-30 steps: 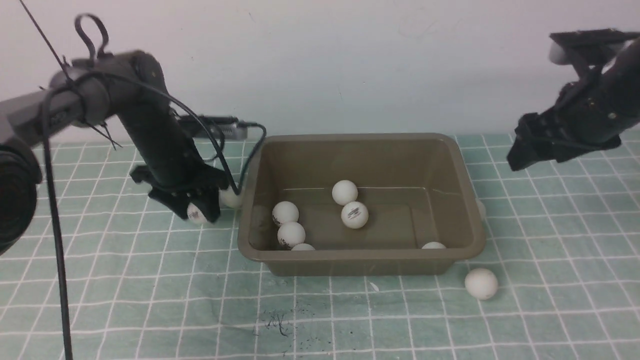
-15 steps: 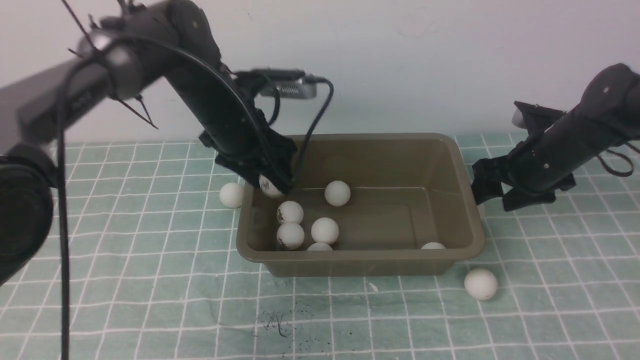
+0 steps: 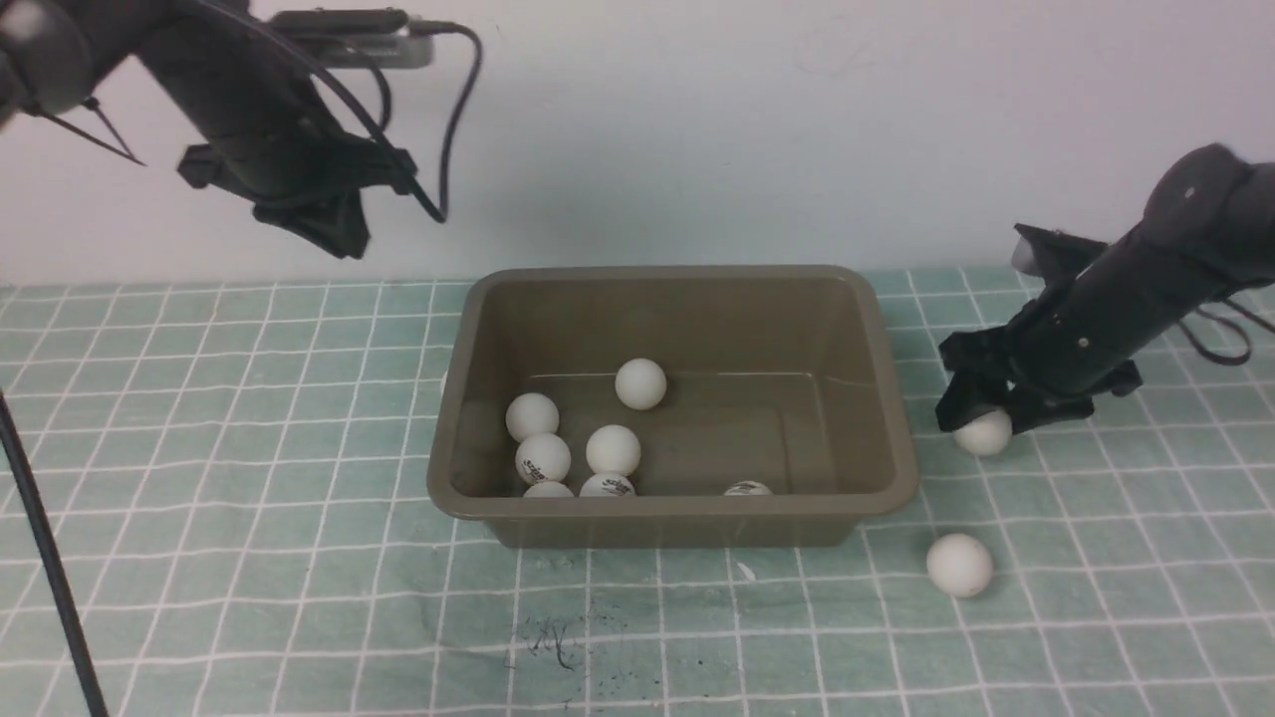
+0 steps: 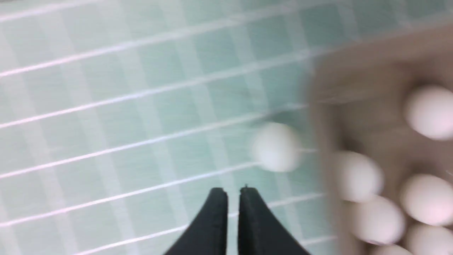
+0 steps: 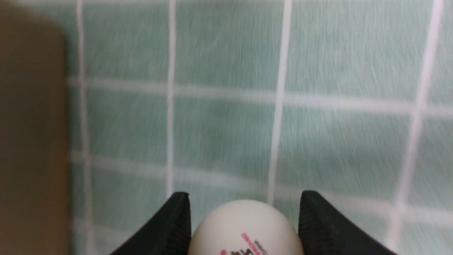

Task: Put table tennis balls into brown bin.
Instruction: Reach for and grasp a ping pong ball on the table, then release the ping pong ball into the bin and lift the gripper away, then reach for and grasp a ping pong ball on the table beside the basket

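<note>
The brown bin (image 3: 896,478) stands mid-table with several table tennis balls (image 3: 613,450) inside. My right gripper (image 3: 981,423) is down on the mat just right of the bin, its fingers pressed against both sides of a white ball (image 3: 986,436) with a red logo (image 5: 244,230). Another ball (image 3: 959,565) lies loose near the bin's front right corner. My left gripper (image 3: 344,239) hangs high at the back left, shut and empty. In the left wrist view that gripper (image 4: 232,191) points at the mat, where one ball (image 4: 276,147) lies just outside the bin (image 4: 354,60).
A green mat with a white grid (image 3: 249,558) covers the table, with a pale wall (image 3: 697,119) behind. The left arm's cable (image 3: 40,558) hangs down along the left edge. Dark specks (image 3: 553,642) mark the mat in front of the bin.
My left gripper dropped its ball into the bin, shut, and rose back to the upper left. The bin slid left. My right gripper came down and closed around the ball beside the bin.
</note>
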Available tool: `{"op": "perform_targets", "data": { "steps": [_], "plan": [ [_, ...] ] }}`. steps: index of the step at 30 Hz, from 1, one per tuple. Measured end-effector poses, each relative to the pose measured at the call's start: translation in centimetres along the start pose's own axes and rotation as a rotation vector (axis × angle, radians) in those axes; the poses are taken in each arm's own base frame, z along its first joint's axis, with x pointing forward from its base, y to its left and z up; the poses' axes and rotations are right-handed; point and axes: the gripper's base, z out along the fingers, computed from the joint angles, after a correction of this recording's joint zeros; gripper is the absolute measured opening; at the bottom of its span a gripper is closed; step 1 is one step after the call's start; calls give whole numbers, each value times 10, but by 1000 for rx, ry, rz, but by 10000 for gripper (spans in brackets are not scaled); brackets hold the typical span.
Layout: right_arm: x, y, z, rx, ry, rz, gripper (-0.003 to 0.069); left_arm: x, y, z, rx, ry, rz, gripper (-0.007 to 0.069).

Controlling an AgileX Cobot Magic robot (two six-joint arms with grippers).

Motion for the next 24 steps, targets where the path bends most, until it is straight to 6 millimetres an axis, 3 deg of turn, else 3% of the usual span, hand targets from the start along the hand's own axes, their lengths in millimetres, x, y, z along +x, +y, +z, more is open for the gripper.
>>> {"op": "perform_targets", "data": {
  "steps": [3, 5, 6, 8, 9, 11, 12, 14, 15, 16, 18, 20, 22, 24],
  "plan": [
    [-7, 23, -57, -43, -88, -25, 358, 4, 11, 31, 41, 62, 29, 22],
    [-7, 42, -75, -79, -139, -67, 358, 6, 7, 51, 88, 91, 48, 52],
    [-6, 56, -80, -99, -155, -110, 358, 8, 3, 70, 130, 120, 57, 92],
    [-2, 82, -76, -130, -157, -207, 358, 10, -4, 86, 179, 137, 67, 174],
    [-2, 82, -75, -130, -157, -206, 358, 10, -5, 88, 184, 139, 65, 174],
    [4, 111, -58, -163, -124, -292, 367, 12, -13, 111, 213, 152, 64, 347],
    [5, 115, -56, -167, -120, -303, 386, 12, -13, 115, 211, 147, 63, 401],
    [6, 124, -55, -173, -117, -331, 472, 12, -12, 124, 205, 138, 58, 525],
    [5, 125, -58, -166, -114, -348, 553, 12, -11, 130, 201, 135, 48, 580],
    [4, 125, -60, -156, -109, -355, 594, 12, -11, 134, 199, 134, 40, 604],
    [2, 122, -67, -127, -93, -359, 636, 13, -10, 137, 192, 139, 21, 612],
    [6, 110, -80, -33, -44, -339, 637, 14, -8, 140, 180, 149, -5, 512],
    [11, 96, -94, 82, -36, -318, 554, 15, -7, 140, 166, 159, -15, 326],
    [18, 82, -106, 161, -40, -291, 447, 15, -6, 138, 153, 165, -8, 343]
  ]
}}
